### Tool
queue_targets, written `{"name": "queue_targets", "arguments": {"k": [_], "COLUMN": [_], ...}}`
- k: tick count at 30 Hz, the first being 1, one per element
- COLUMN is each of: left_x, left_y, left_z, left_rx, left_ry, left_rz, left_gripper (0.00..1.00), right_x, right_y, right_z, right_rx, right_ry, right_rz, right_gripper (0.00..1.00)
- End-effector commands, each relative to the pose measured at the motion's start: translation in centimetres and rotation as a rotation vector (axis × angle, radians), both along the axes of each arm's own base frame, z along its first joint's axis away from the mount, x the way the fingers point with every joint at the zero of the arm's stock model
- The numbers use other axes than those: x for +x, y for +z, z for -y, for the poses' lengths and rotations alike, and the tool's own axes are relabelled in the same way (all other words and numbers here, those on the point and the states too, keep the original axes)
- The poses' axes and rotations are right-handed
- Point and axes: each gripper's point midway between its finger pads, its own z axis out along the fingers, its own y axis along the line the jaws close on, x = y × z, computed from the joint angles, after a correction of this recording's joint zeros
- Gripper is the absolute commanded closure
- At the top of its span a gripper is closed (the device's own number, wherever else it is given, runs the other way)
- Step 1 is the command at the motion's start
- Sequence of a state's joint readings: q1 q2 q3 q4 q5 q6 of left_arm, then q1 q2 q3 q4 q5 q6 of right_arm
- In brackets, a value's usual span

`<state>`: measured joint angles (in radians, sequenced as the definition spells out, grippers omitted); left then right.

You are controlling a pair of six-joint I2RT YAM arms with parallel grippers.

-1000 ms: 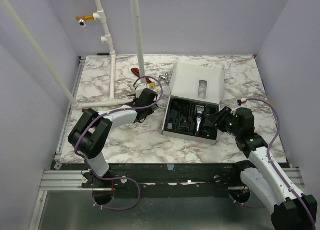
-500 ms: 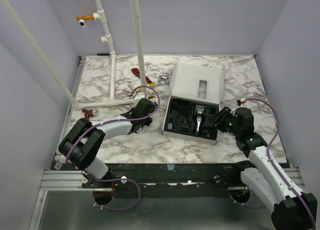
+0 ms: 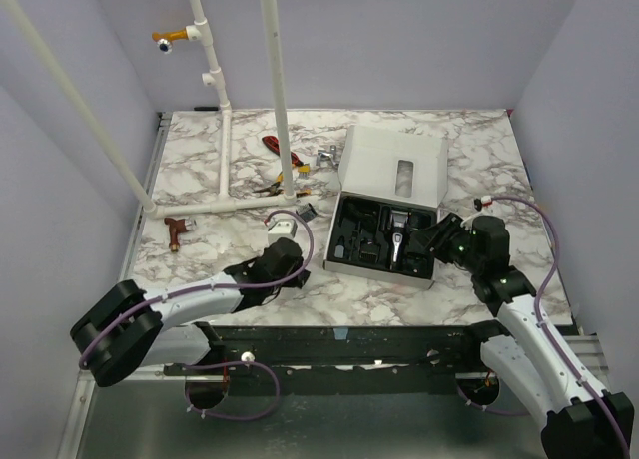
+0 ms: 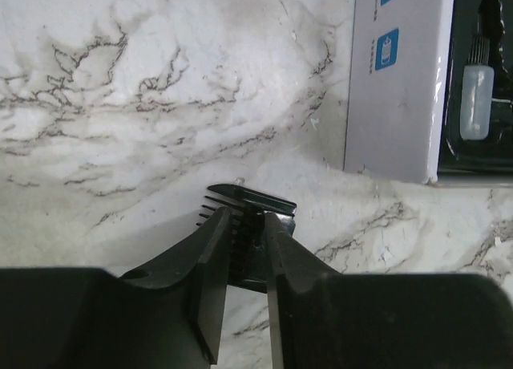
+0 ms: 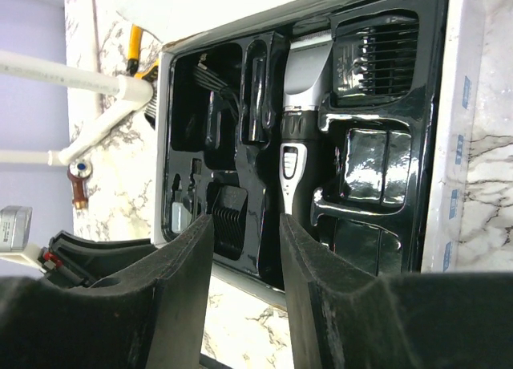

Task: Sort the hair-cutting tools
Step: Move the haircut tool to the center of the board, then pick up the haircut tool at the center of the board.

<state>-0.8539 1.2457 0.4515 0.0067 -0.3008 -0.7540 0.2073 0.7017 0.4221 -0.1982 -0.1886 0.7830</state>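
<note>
My left gripper is shut on a small black comb guard, held low over the marble just left of the box's white side wall. The open box has a black moulded tray holding the slim black clipper with a silver blade end, a comb guard at top right and another guard at bottom left. My right gripper is open and empty, hovering at the tray's right edge. Another small black piece lies on the table left of the box.
The box's white lid stands open behind the tray. Red-handled and yellow-handled tools lie by the white pipe frame. A reddish-brown T piece lies at left.
My left arm has drawn back from the pipe and hand tools toward the near edge, still gripping the guard, uncovering the black piece. The right arm has not moved.
</note>
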Motion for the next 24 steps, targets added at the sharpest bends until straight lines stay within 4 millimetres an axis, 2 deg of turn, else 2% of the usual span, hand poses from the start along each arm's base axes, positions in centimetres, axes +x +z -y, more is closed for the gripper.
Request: {"name": "queue_targets", "arguments": {"k": [1, 5, 8, 13, 16, 17, 19, 20, 24], "left_x": [-1.4, -0.4, 1.0, 5.0, 7.5, 8.5, 10.3, 11.1, 13.0], "left_y": [1.3, 5.4, 7.2, 7.0, 6.3, 6.5, 5.6, 5.2, 3.9], "left_z": [-0.2, -0.1, -0.7, -1.2, -0.7, -0.4, -0.2, -0.3, -0.4], "left_rx": [-0.073, -0.161, -0.165, -0.102, 0.008, 0.03, 0.112, 0.143, 0.2], "left_ry": [-0.025, 0.004, 0.049, 0.124, 0.14, 0.141, 0.136, 0.14, 0.153], "left_rz": [0.015, 0.117, 0.166, 0.122, 0.111, 0.121, 0.128, 0.125, 0.094], "left_gripper": [0.7, 0.52, 0.48, 0.46, 0.51, 0.56, 0.7, 0.74, 0.79], "right_x": [-0.1, 0.1, 0.3, 0.3, 0.2, 0.2, 0.1, 0.1, 0.0], "right_y": [1.9, 2.6, 2.5, 1.9, 1.6, 1.6, 1.7, 1.9, 2.4], "right_z": [-1.0, -1.5, -1.6, -2.1, -2.0, -1.9, -1.9, -1.9, -1.9], "right_rx": [-0.004, -0.006, 0.002, 0.035, 0.034, 0.03, 0.026, 0.027, 0.026], "right_ry": [0.091, 0.126, 0.13, 0.133, 0.129, 0.127, 0.126, 0.128, 0.132], "right_rz": [0.052, 0.057, 0.055, 0.048, 0.042, 0.041, 0.043, 0.047, 0.057], "right_gripper": [0.57, 0.57, 0.57, 0.57, 0.57, 0.57, 0.57, 0.57, 0.57]}}
